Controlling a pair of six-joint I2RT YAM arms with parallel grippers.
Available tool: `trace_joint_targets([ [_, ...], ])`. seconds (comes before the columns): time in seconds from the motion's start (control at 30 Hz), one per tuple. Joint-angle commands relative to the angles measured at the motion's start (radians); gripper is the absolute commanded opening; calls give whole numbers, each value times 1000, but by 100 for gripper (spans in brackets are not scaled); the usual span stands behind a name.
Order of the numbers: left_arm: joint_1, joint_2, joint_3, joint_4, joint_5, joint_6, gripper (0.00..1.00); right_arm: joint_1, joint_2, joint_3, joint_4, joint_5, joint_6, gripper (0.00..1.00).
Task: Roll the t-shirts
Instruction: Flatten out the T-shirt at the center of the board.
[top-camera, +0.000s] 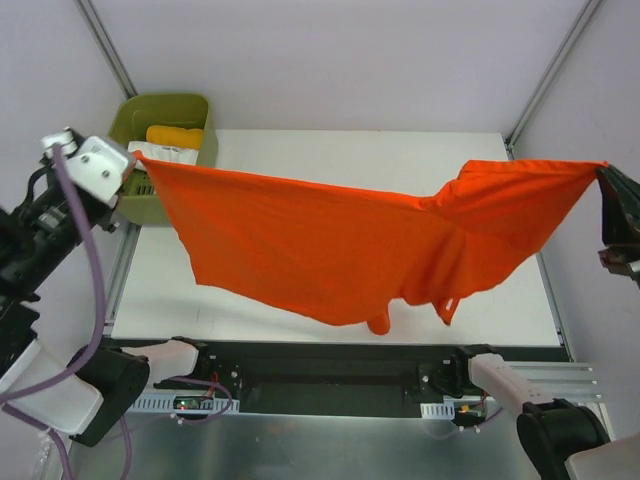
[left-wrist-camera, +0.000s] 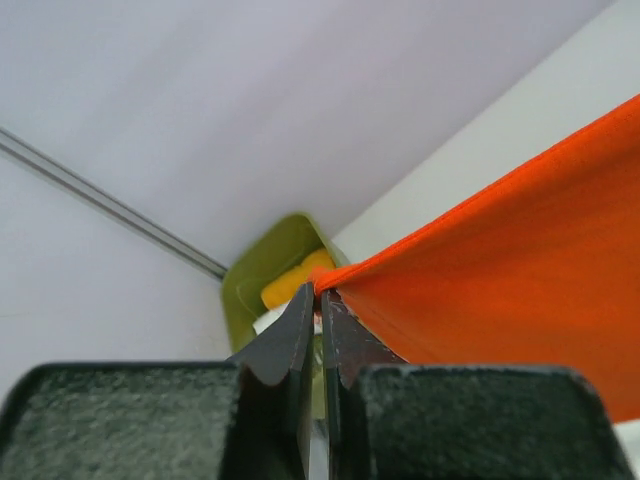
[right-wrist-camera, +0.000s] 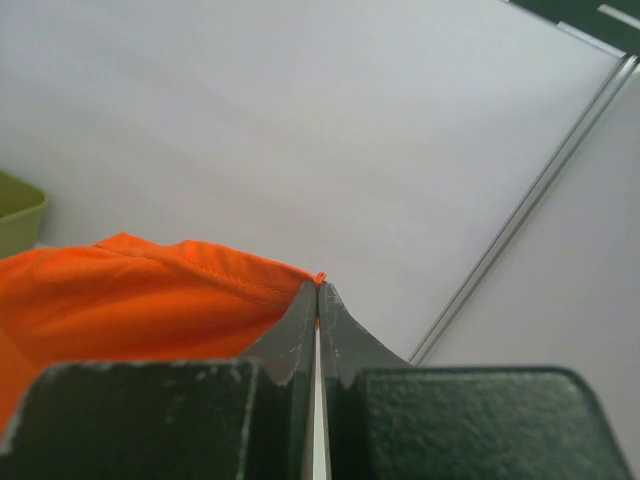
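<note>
T-shirt: the red-orange t-shirt hangs in the air over the table, stretched between the two grippers.
Long axis: left to right across the table; the top hem is pulled nearly straight, dipping a little at the middle.
Drape: the cloth falls from that hem toward the near edge, and a narrow loop dangles at the lower right. Whether the lowest fold touches the table cannot be told.
Left gripper: the left gripper has its fingers pressed together on the shirt's left corner, just in front of the bin.
Right gripper: the right gripper is likewise pinched on the opposite corner, out past the table's right edge.
Left arm: the left arm is raised beside the table's left side, its white wrist block turned inward and a purple cable looping down it.
Right arm: the right arm rises from its base at the lower right and is partly cut off by the picture's edge.
Table: white, flat, with a black rail along the near edge.
Bin: an olive-green bin sits at the far left corner, holding a yellow item and a white item.
Room: pale walls with grey frame bars in the far corners.
</note>
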Motion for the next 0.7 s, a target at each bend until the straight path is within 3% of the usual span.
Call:
trace_joint_targets([
  [0.0,39,-74,19,191,47,52,0,-38,-32,30,126,-9,-5,1],
  [0.2,80,-126,-52,342,38,105,0,-107,-29,58,277,-54,24,1],
  [0.33,80,-111,-149,380,32,134,0,-115,-18,-45,364,-19,-36,1],
  [0.47,80,-77,-326,384,61,146,0,-115,11,-183,401,-5,-128,1],
  [0.67,83,33,-680,397,122,170,0,-116,42,-595,458,-83,-146,1],
])
